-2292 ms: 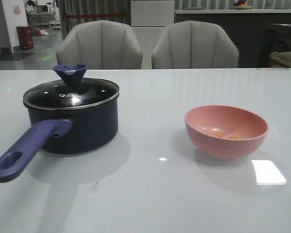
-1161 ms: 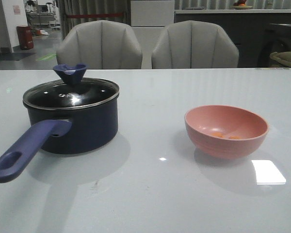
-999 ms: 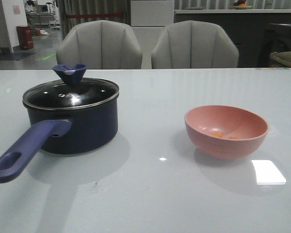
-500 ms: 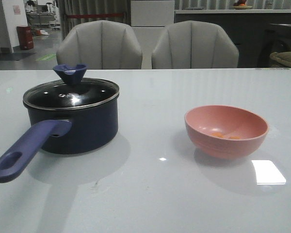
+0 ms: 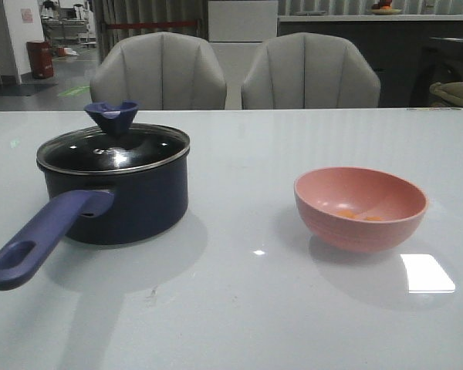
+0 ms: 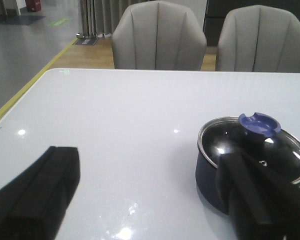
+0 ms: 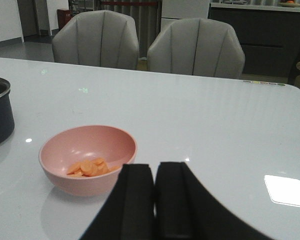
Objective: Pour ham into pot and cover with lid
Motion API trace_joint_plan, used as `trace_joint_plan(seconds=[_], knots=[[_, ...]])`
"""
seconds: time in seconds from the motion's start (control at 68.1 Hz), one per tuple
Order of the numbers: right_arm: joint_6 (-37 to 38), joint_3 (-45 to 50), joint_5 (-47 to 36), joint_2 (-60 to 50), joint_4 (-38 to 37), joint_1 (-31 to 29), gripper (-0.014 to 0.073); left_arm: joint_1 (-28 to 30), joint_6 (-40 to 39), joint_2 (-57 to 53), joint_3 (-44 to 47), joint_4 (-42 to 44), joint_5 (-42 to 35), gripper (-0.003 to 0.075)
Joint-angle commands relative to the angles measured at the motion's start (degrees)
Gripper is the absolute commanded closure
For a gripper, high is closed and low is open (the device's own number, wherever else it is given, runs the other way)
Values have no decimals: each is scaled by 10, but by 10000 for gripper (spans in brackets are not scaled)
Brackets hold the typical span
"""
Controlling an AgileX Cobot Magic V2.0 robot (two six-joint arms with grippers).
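The dark navy pot [image 5: 131, 204] stands on the left of the white table, its purple-blue handle [image 5: 38, 239] pointing toward the near left. The glass lid [image 5: 112, 148] with a dark blue knob [image 5: 111, 116] sits on the pot. The ham [image 7: 90, 167], orange-pink slices, lies in the pink bowl [image 5: 360, 206] on the right. No arm shows in the front view. My left gripper [image 6: 150, 192] is open and empty, well short of the pot [image 6: 215, 175]. My right gripper [image 7: 155, 172] is mostly closed, just short of the bowl [image 7: 87, 150].
Two grey chairs [image 5: 158, 73] [image 5: 309, 71] stand behind the table's far edge. A bright light reflection [image 5: 427, 273] lies on the table near the bowl. The pot's edge shows in the right wrist view [image 7: 0, 112].
Nothing on the table has moved; my left gripper has risen a little, turned slightly and opened.
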Motion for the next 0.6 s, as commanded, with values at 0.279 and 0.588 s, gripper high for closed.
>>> trace_joint_plan(seconds=[0.279,0.588], knots=[[0,-2,-51,-11,-3,0,433,-4,-2,246,-237,-41,137,64],[0,-2,-51,-11,-3,0,433,-47,-10,461,-395,-74,198,64]])
